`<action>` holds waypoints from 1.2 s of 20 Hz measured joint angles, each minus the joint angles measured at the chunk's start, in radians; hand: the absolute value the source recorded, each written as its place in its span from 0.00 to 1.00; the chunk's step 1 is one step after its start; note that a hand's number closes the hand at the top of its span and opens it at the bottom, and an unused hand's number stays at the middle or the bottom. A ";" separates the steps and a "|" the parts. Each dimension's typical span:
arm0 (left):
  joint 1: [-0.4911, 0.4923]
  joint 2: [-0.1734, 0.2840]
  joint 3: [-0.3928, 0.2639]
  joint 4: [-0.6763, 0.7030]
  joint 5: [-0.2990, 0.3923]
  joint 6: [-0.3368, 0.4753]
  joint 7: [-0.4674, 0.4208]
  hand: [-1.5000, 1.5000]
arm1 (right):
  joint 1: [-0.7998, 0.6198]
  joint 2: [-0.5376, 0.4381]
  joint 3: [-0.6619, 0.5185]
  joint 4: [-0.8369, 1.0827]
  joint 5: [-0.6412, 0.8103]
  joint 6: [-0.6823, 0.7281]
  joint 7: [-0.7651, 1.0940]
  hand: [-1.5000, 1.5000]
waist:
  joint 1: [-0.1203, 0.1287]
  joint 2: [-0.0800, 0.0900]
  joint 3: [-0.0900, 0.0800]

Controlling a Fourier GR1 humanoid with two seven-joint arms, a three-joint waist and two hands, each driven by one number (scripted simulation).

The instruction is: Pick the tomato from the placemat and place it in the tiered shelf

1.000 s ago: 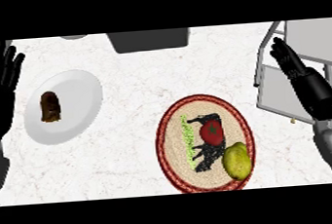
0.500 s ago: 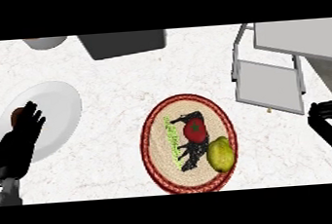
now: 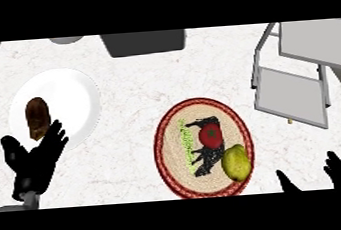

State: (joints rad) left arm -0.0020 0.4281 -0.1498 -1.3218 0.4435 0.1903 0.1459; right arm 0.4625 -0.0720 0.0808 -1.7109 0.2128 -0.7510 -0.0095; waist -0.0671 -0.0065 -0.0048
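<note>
Since half a second ago the right robot hand [image 3: 339,173] has dropped to the lower right corner, only its straight fingertips showing, holding nothing. The left robot hand [image 3: 35,161] sits lower too, fingers spread and empty, just below the white plate [image 3: 72,94] bearing a dark brown lump [image 3: 37,116]. The round red tomato [image 3: 210,134] lies on the woven oval placemat [image 3: 179,171] with its red rim, touching a yellow-green lemon-shaped fruit [image 3: 237,162]. The flat grey tiered shelf [image 3: 294,91] stands at the upper right on the pale marbled surface [image 3: 131,140].
</note>
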 measured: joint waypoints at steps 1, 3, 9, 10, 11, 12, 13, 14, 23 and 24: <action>-0.002 -0.005 -0.007 -0.005 -0.004 0.000 0.002 0.50 | 0.038 0.011 0.043 -0.043 0.035 -0.008 0.027 0.00 | 0.011 0.001 0.001; -0.012 -0.013 -0.021 -0.016 -0.013 0.008 0.021 0.50 | 0.106 0.020 0.125 -0.136 0.110 -0.014 0.094 0.00 | 0.026 0.003 0.000; -0.044 -0.024 -0.043 -0.014 -0.033 0.006 0.043 0.50 | 0.203 0.022 0.288 -0.342 0.383 0.046 0.401 0.00 | 0.065 0.014 -0.001; -0.048 -0.023 -0.042 -0.019 -0.033 0.006 0.050 0.50 | 0.204 0.031 0.301 -0.364 0.434 0.064 0.463 0.00 | 0.071 0.015 -0.001; -0.055 -0.025 -0.045 -0.013 -0.036 0.005 0.053 0.50 | 0.195 0.040 0.312 -0.385 0.481 0.085 0.529 0.00 | 0.074 0.016 -0.001; -0.057 -0.028 -0.048 -0.015 -0.039 0.005 0.053 0.50 | 0.183 0.047 0.318 -0.405 0.530 0.103 0.595 0.00 | 0.078 0.017 -0.001; -0.059 -0.032 -0.050 -0.015 -0.040 0.004 0.053 0.50 | 0.170 0.052 0.320 -0.419 0.573 0.121 0.660 0.00 | 0.082 0.018 -0.001; -0.068 -0.036 -0.051 -0.006 -0.045 0.008 0.054 0.50 | 0.150 0.056 0.322 -0.437 0.617 0.141 0.725 0.00 | 0.083 0.020 -0.001; -0.093 -0.043 -0.054 -0.013 -0.057 0.009 0.081 0.50 | -0.146 0.070 0.308 -0.393 0.894 0.333 1.141 0.00 | 0.099 0.019 0.000; -0.093 -0.045 -0.052 -0.005 -0.056 0.004 0.076 0.50 | -0.179 0.071 0.311 -0.374 0.905 0.351 1.165 0.00 | 0.099 0.019 0.001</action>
State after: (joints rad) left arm -0.0949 0.3831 -0.2019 -1.3269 0.3878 0.1944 0.2216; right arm 0.2832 -0.0014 0.3919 -2.0851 1.1179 -0.4002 1.1558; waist 0.0318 0.0121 -0.0043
